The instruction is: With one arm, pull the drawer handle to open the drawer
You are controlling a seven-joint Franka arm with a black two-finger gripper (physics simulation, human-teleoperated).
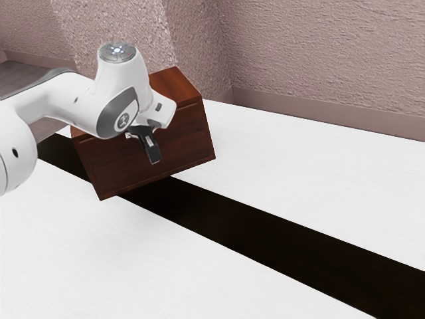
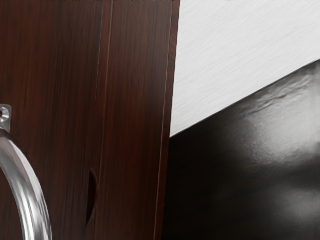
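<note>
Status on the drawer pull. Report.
Gripper at the wooden cabinet front. Metal handle close, grip unconfirmed. No obstruction seen.

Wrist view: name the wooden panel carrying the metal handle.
The wide panel, away from the table: the silver handle is fixed to it. The narrow edge strip has none.

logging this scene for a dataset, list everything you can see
cabinet: 1, dark brown wood, on the table near the wall
handle: 1, silver metal, curved, on the cabinet's front
table: 1, white, across most of the exterior view
strip: 1, black, glossy, across the table from the cabinet toward the exterior view's lower right
wall: 1, pinkish, textured, behind the table
baseboard: 1, grey-brown, along the wall's foot
arm: 1, white and grey, coming in from the exterior view's left, its hand in front of the cabinet
</note>
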